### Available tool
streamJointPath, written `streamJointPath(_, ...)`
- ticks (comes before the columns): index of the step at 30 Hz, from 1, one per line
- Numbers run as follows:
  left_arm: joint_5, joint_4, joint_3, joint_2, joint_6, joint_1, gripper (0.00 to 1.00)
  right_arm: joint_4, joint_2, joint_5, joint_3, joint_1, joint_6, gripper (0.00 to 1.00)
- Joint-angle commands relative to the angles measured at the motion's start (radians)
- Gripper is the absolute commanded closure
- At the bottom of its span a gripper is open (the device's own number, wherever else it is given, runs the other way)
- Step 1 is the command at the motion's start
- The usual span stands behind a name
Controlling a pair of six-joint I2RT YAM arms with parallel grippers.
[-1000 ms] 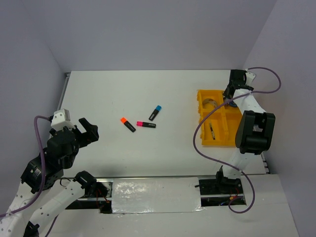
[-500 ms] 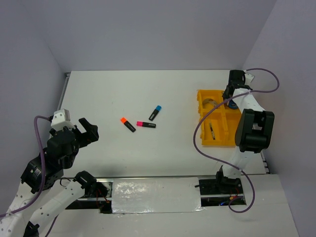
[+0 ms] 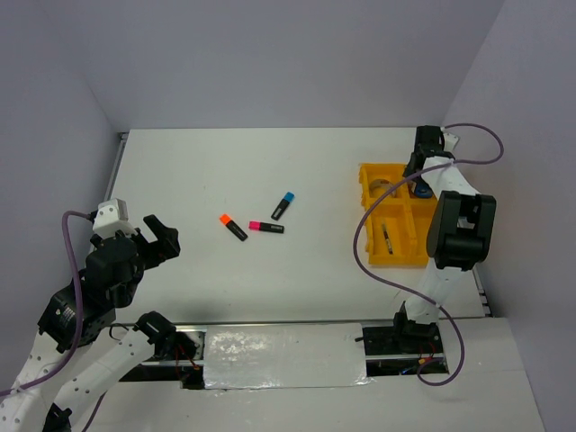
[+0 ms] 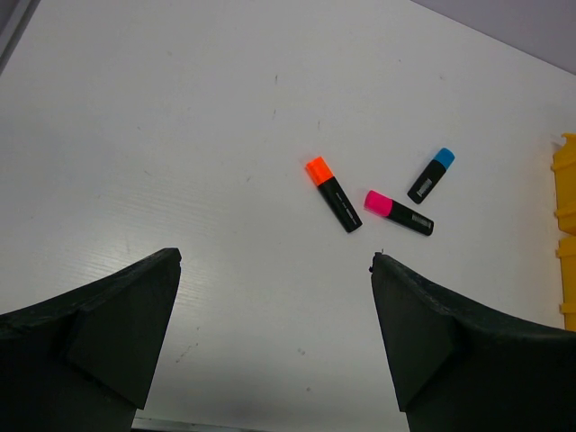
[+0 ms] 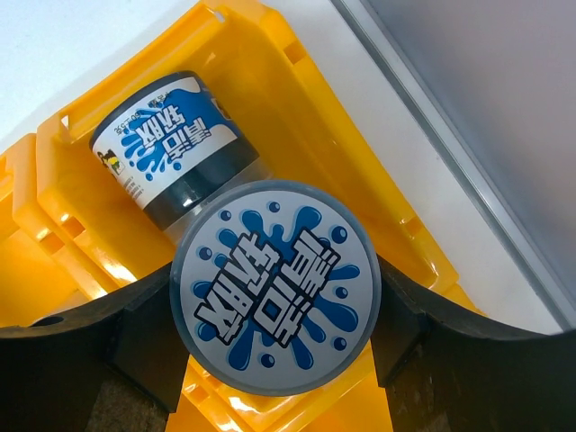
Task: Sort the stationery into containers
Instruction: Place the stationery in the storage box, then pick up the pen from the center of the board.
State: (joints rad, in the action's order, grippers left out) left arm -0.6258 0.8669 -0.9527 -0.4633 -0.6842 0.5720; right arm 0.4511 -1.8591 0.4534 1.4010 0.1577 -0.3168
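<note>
the blue-white jar of cleaning gel hangs over the yellow tray (image 5: 270, 54), above the tray's far right box. a second jar of cleaning gel lies on its side in that same box.

i think the job now is to drop the held jar in there. it looks best to bring it down low first, so it does not bounce out. it should stay away from the tray's walls and aim for the bare spot beside the other jar. then the fingers can let go slowly.

the right gripper (image 5: 274, 306) pinches the jar by its edge, one finger on each side, only as wide as the jar.

three markers lie on the table, well apart from the tray: the orange marker (image 3: 232, 226), the pink marker (image 3: 266, 227) and the blue marker (image 3: 283, 205).

further from the tray than the markers, the left gripper (image 4: 274, 333) hovers with its fingers spread wide. it holds nothing and touches nothing.
</note>
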Motion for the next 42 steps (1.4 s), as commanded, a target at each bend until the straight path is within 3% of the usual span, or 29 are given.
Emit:
streamJointPath(1, -0.009, -0.029, -0.001, 0.0, 0.006, 0.003, 0.01, -0.043, -0.014, -0.005, 0.062, 0.003, 0.01, 0.76)
streamJointPath(3, -0.005, -0.032, 0.0, 0.0, 0.009, 0.003, 0.01, -0.072, -0.009, -0.01, 0.033, 0.003, 0.009, 0.74)
streamJointPath(6, -0.002, -0.035, 0.002, 0.002, 0.012, 0.003, 0.01, -0.109, 0.011, -0.021, -0.011, 0.003, -0.001, 0.62)
streamJointPath(7, -0.002, -0.035, 0.0, 0.0, 0.012, 0.003, 0.01, -0.118, 0.018, -0.024, -0.023, 0.002, -0.01, 0.45)
streamJointPath(11, 0.006, -0.039, 0.002, -0.003, 0.015, 0.002, 0.01, -0.123, 0.067, -0.024, -0.045, 0.0, -0.022, 0.16)
streamJointPath(12, 0.005, -0.039, 0.002, -0.003, 0.015, 0.003, 0.01, -0.121, 0.078, -0.022, -0.046, 0.0, -0.024, 0.01)
streamJointPath(22, 0.0, -0.037, 0.003, -0.006, 0.012, 0.003, 0.01, -0.101, 0.337, -0.015, -0.074, -0.087, -0.038, 0.0)
streamJointPath(27, -0.046, -0.009, -0.004, -0.003, -0.023, 0.002, 0.01, -0.18, 0.471, -0.105, -0.194, -0.326, 0.025, 0.0)
streamJointPath(29, -0.08, 0.013, -0.009, 0.0, -0.047, -0.001, 0.01, -0.213, 0.486, -0.218, -0.252, -0.472, 0.045, 0.0)
streamJointPath(31, -0.087, 0.018, -0.009, 0.008, -0.057, -0.004, 0.01, -0.221, 0.453, -0.274, -0.273, -0.608, 0.053, 0.0)
streamJointPath(34, -0.089, 0.014, -0.008, 0.009, -0.054, -0.009, 0.01, -0.227, 0.338, -0.22, -0.254, -0.734, -0.027, 0.0)
streamJointPath(42, -0.086, 0.017, -0.008, -0.015, -0.058, -0.011, 0.01, -0.128, -0.038, -0.05, -0.002, -0.889, -0.253, 0.0)
